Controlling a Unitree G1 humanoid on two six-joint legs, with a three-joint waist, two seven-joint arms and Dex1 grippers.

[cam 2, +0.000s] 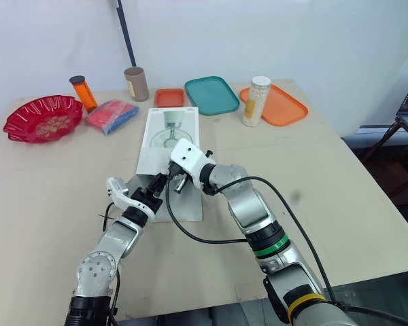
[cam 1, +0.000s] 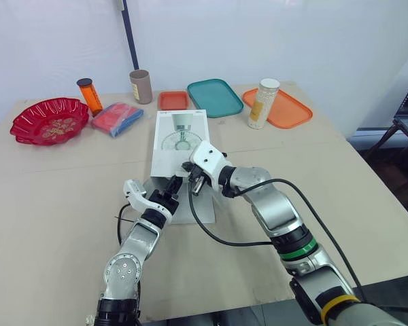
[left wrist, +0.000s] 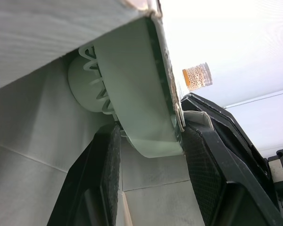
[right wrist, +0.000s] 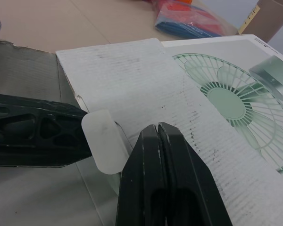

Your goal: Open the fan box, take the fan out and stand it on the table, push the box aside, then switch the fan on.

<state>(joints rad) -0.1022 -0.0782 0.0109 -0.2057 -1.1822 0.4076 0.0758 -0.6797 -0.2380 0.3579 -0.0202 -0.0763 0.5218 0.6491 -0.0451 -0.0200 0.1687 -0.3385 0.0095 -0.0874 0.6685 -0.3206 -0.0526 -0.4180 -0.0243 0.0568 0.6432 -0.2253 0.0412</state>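
The white fan box, printed with a green fan, lies flat in the middle of the table, its near end open and a flap folded down on the table. My left gripper reaches into that open end. In the left wrist view its fingers close on the rim of the pale green fan, which is still under the box's top panel. My right gripper is shut with nothing in it, its fingertips resting on the box top beside a small white tab.
Along the far side stand a red bowl, an orange bottle, a red and blue packet, a brown cup, a small orange tray, a teal tray and an orange tray with a bead jar.
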